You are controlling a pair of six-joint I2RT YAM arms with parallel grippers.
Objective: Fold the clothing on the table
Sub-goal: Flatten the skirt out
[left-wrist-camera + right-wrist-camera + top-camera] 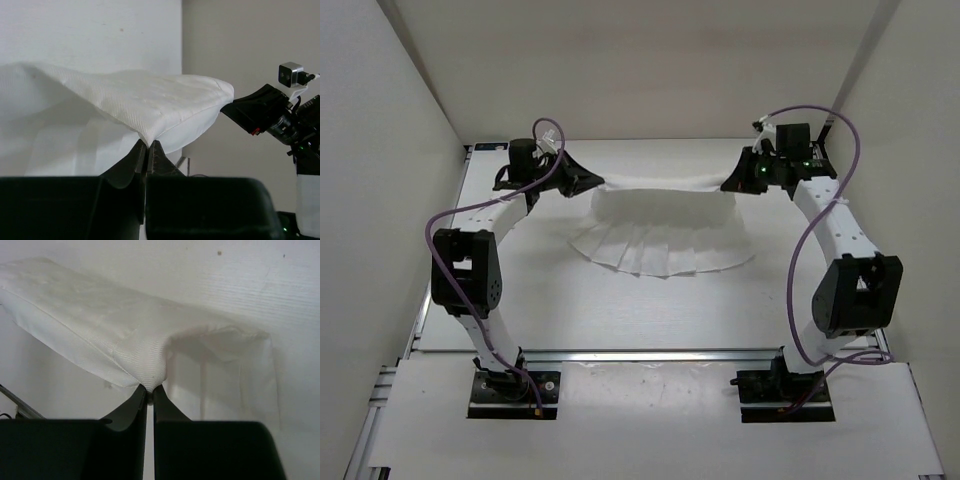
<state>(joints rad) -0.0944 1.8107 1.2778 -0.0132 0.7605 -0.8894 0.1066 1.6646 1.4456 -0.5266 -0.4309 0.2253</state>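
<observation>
**White clothing stretched between two grippers over the table.**

The clothing (pixel 665 225) is a soft white fabric with a fine ribbed weave. Its upper edge is pulled into a nearly straight band towards the far side of the matte white table (pixel 620 310). Below that band the fabric is spread towards the arms in a fan of shallow pleats that ends in a curved hem. The left end of the band is pinched by the left gripper (pixel 592 180), whose black jaws are pressed together on a rounded fold of cloth. The right end is clamped in the same way by the right gripper (pixel 728 185). In each wrist view the cloth is seen to rise from the fingertips and extend away as a padded, double-layered edge.
</observation>
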